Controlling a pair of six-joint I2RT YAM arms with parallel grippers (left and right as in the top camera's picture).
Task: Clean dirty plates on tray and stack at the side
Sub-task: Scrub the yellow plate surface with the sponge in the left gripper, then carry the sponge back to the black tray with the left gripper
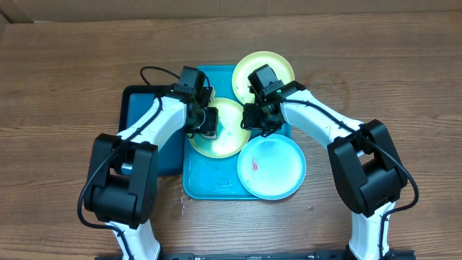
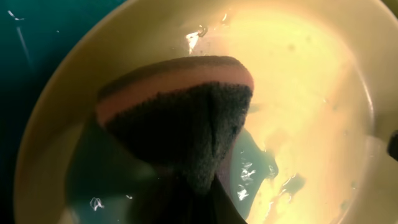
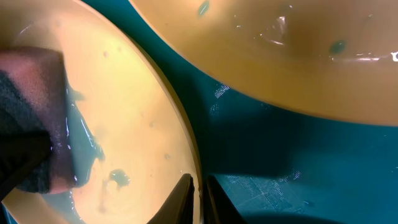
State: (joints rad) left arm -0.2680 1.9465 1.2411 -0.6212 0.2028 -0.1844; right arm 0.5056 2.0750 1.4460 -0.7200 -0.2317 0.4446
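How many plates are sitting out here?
3. The far green plate sits at the turquoise tray's far edge, the middle green plate at its centre, and the blue plate at its near right corner. None seems hidden.

Wooden bench (image 1: 65, 79). Turquoise tray (image 1: 209, 184) at ctr; dark-blue tray (image 1: 141, 108) abuts its L side, overlap not determinable.

3 plates noted:
- Far green plate (image 1: 278, 68): on tray's far-R corner, overhanging the rim.
- Ctr green plate (image 1: 227, 141): fully inside tray.
- Light-blue plate (image 1: 278, 170): near-R, overhangs tray's R edge. Red smear (image 1: 254, 164) on its face.

L end effector (image 1: 207, 124) is down on the L part of ctr green plate. R end effector (image 1: 256, 119) is at the same plate's R rim, betw. it and far green plate.

Water drops (image 1: 182, 206) on bench by tray's near-L corner.
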